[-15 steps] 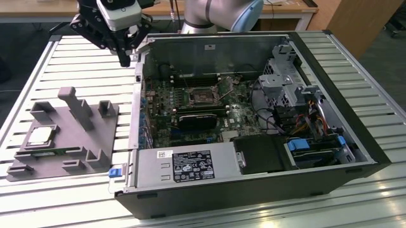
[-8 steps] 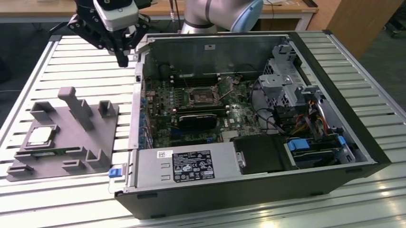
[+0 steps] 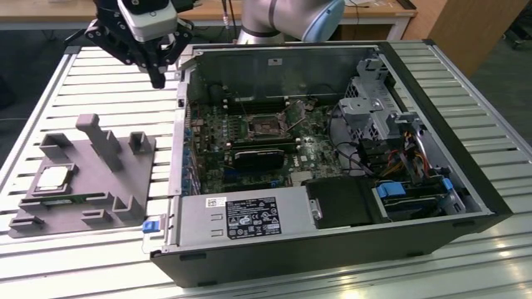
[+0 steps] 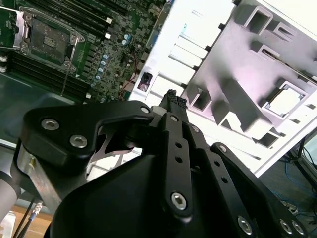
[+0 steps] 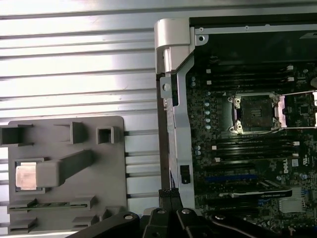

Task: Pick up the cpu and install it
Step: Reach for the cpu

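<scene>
Cpu (image 3: pixel 52 177): flat silvery square, seated in a recess of the grey plastic fixture (image 3: pixel 83 156) at the exterior view's left. Socket (image 5: pixel 255 113): black-framed square on the green board, clearest in the first wrist view. Gripper (image 3: pixel 158 82): black, fingers pinched together, seemingly empty, over the slatted metal table (image 3: pixel 108 261), farthest back.

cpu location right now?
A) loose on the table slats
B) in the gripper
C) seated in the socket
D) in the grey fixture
D: the cpu sits in a recess of the grey fixture, while the socket is bare and the gripper holds nothing.
</scene>
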Available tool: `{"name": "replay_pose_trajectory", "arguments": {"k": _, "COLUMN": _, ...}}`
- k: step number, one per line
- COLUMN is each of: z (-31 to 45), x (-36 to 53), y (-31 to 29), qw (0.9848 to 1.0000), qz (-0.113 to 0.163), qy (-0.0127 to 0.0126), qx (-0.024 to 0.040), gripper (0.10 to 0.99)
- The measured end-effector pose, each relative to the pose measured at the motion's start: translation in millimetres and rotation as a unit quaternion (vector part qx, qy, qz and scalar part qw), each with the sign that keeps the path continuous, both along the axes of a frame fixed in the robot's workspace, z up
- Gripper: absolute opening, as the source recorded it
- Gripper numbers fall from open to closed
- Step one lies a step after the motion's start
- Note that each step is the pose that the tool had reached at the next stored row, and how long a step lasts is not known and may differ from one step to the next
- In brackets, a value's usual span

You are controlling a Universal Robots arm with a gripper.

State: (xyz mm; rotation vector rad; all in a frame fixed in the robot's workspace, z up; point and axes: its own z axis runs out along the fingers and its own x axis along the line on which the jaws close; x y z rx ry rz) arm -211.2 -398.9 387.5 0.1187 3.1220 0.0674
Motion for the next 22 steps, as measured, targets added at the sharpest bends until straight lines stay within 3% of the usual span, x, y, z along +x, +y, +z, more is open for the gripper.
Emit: {"name": "replay_pose_trajectory", "arguments": {"k": 22, "z": -1.3, "x": -10.8, "y": 0.0, "qw": 1.0, "qz": 0.0, "qy": 0.0017, "qx": 0.0, "gripper": 0.106}}
